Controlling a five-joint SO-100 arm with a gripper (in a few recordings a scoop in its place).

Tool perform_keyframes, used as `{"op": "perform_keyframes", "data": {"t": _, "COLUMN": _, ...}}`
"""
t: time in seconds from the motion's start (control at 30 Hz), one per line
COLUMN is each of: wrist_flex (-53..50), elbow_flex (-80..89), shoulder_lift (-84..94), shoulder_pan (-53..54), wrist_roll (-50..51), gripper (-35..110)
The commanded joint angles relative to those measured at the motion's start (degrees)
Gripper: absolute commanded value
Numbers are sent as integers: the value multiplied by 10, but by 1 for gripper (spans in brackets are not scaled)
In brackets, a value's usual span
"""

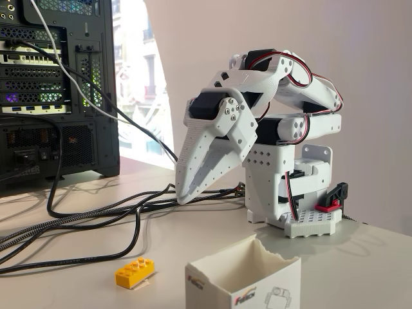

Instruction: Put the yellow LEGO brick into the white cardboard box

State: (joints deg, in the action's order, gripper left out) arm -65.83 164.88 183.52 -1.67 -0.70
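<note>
Gripper (183, 193) points down and toward the left of the fixed view, its white fingers (193, 168) lying together with no gap seen between them and nothing held. The tips hang just above the table (360, 251), close over the cables (96, 219). Arm (283, 96) is folded back on itself, white with black servos and red-and-black wiring, seated on a white base (313, 222) with a red-and-black clamp at its right side.

Brick (134, 272) lies on the table, studs up, well apart from the gripper, in front of it and to the left. A small pale scrap sits under its right end. Box (243, 280) stands upright just right of the brick, not touching it, open at the top with a jagged rim; a red-and-black logo and a line drawing show on its front. The box's inside is seen only in part.

Black and braided cables run across the table from a computer tower (58, 90) at far left. A bright window (145, 77) lies behind it.
</note>
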Motion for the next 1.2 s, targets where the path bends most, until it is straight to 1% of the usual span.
{"op": "perform_keyframes", "data": {"t": 0.0, "wrist_flex": -7, "elbow_flex": 0, "shoulder_lift": 11, "shoulder_pan": -4, "wrist_roll": -10, "gripper": -9}}
{"op": "perform_keyframes", "data": {"t": 0.33, "wrist_flex": -7, "elbow_flex": 0, "shoulder_lift": 11, "shoulder_pan": -4, "wrist_roll": -11, "gripper": -9}}
{"op": "perform_keyframes", "data": {"t": 0.47, "wrist_flex": -8, "elbow_flex": -3, "shoulder_lift": 11, "shoulder_pan": -21, "wrist_roll": -4, "gripper": -9}}
{"op": "perform_keyframes", "data": {"t": 0.73, "wrist_flex": -51, "elbow_flex": -89, "shoulder_lift": 2, "shoulder_pan": -11, "wrist_roll": -25, "gripper": -9}}
{"op": "perform_keyframes", "data": {"t": 0.97, "wrist_flex": -61, "elbow_flex": -188, "shoulder_lift": -92, "shoulder_pan": 9, "wrist_roll": -26, "gripper": -9}}
{"op": "perform_keyframes", "data": {"t": 1.13, "wrist_flex": -53, "elbow_flex": -290, "shoulder_lift": -233, "shoulder_pan": 20, "wrist_roll": 27, "gripper": -9}}
{"op": "perform_keyframes", "data": {"t": 1.17, "wrist_flex": -50, "elbow_flex": -312, "shoulder_lift": -263, "shoulder_pan": 25, "wrist_roll": 50, "gripper": -9}}
